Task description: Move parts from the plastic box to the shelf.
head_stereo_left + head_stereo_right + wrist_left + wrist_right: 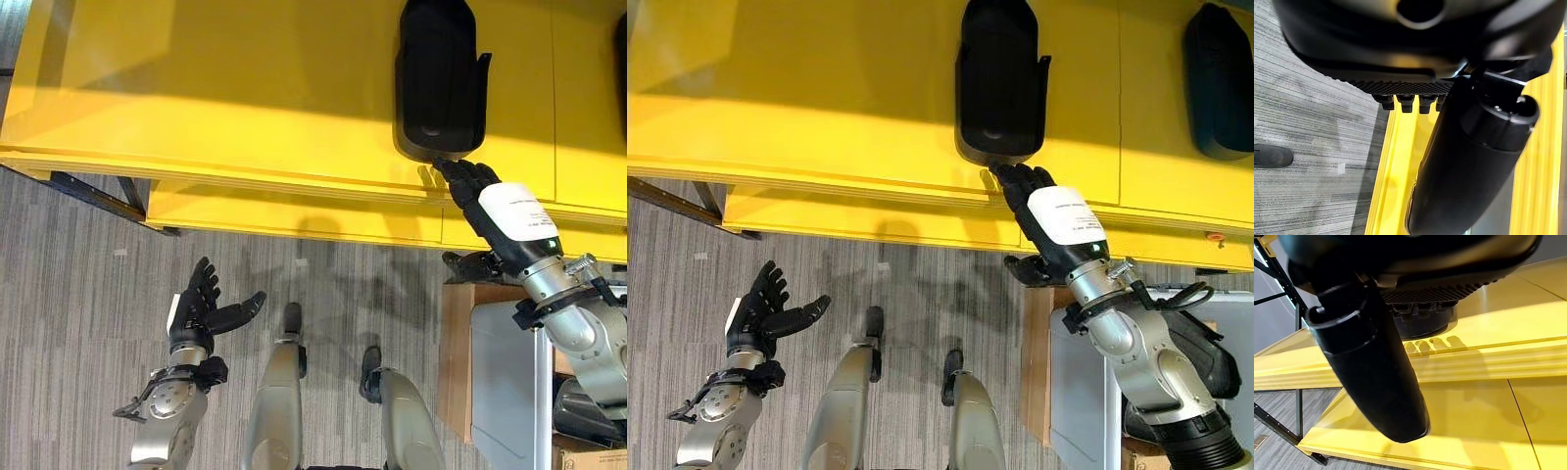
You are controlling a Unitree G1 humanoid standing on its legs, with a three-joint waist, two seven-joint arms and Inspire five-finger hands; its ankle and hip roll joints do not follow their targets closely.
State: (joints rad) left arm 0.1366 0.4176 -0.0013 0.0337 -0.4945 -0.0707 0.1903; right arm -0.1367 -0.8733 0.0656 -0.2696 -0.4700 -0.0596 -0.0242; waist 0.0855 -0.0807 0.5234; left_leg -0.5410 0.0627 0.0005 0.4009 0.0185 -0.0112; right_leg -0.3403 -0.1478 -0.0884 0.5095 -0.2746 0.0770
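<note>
Grey carpet runs under the yellow shelf (245,117), left hand (201,305) hangs low with fingers spread and empty, while the right hand (1034,201), fingers straight, touches the near end of the black part (997,83) lying on the shelf, so it looks placed; next, pull back for another.

No text, number or sign can be read. A white label (1065,217) is seen on the back of the right hand (1034,201), but its small dark print is too fine to be made out
</note>
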